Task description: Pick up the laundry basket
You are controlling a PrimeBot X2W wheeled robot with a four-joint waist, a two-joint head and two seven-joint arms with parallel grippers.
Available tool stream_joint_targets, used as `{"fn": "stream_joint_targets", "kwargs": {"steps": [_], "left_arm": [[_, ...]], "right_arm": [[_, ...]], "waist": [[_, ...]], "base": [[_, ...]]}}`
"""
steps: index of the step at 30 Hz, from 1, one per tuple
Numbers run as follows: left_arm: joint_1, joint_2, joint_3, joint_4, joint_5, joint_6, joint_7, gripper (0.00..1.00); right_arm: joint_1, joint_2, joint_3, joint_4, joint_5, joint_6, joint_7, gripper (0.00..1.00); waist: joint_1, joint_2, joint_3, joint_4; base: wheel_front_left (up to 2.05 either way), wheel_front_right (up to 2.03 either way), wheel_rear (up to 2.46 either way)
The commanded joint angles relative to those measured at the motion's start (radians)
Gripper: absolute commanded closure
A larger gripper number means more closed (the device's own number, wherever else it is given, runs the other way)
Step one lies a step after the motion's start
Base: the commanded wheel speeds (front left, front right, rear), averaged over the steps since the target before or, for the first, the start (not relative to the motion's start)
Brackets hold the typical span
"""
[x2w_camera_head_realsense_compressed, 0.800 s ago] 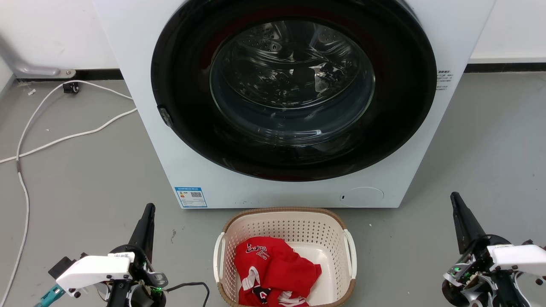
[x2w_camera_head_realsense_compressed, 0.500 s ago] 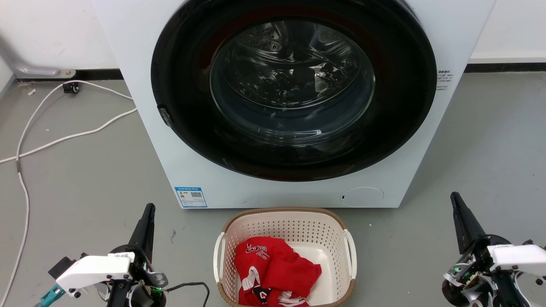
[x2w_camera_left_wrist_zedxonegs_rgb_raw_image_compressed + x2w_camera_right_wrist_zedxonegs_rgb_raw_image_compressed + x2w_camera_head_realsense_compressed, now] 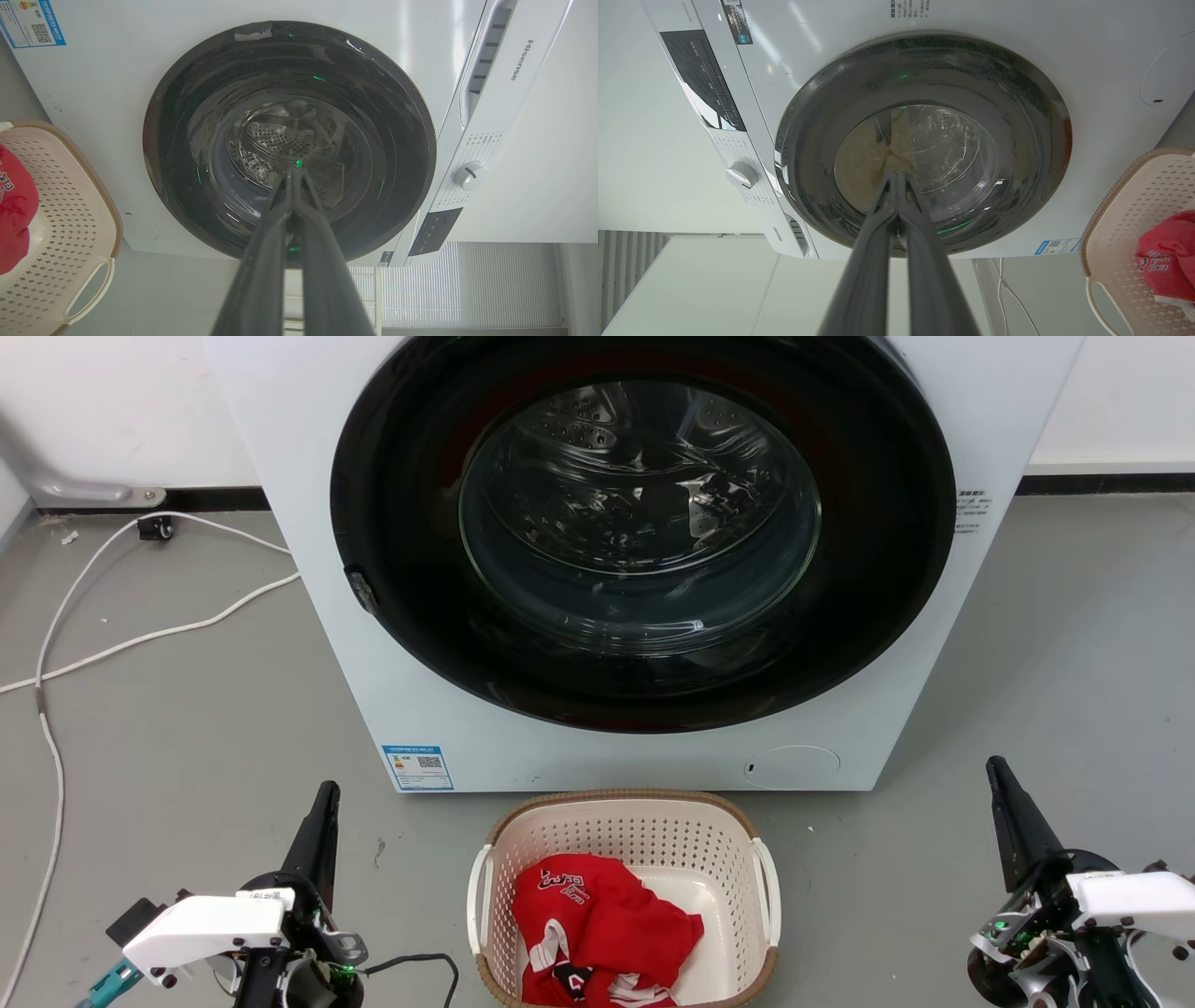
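Observation:
The laundry basket [image 3: 624, 829], cream-white and perforated with a brown rim and white side handles, stands on the floor just in front of the washer, bottom centre of the head view. A red garment [image 3: 597, 924] lies inside it. My left gripper [image 3: 325, 795] is shut, well to the left of the basket, fingers pointing at the washer. My right gripper [image 3: 995, 767] is shut too, far to the basket's right. The basket's edge shows at the left of the left wrist view [image 3: 70, 242] and at the right of the right wrist view [image 3: 1120, 224]. Neither gripper touches it.
A white front-loading washer [image 3: 308, 523] with a closed dark round door [image 3: 644, 523] rises directly behind the basket. White cables [image 3: 140, 635] trail over the grey floor at the left. A black cable [image 3: 420, 959] lies near my left arm.

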Motion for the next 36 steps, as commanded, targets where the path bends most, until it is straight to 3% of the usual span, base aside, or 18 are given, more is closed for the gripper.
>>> {"fn": "stream_joint_targets", "kwargs": {"steps": [1,14,15,36], "left_arm": [[-0.010,-0.001,0.003,0.002,0.005,-0.004,0.004,1.00],[-0.011,-0.002,0.005,0.002,0.007,-0.004,0.003,1.00],[0.000,-0.001,0.002,0.000,0.001,0.000,0.003,0.00],[0.061,-0.008,0.002,-0.002,0.020,0.001,-0.076,0.00]], "right_arm": [[-0.011,0.003,-0.002,0.001,-0.004,0.000,0.003,1.00],[-0.011,0.005,-0.003,0.001,-0.005,0.000,0.005,1.00],[0.000,0.001,-0.002,0.000,-0.002,0.000,0.001,0.00],[0.051,0.005,0.034,0.001,-0.064,0.000,-0.077,0.00]], "waist": [[0.0000,0.0000,0.000,0.000],[0.0000,0.0000,0.000,0.000],[0.0000,0.0000,0.000,0.000],[0.0000,0.0000,0.000,0.000]], "base": [[0.00,0.00,0.00],[0.00,0.00,0.00],[0.00,0.00,0.00],[0.00,0.00,0.00]]}}
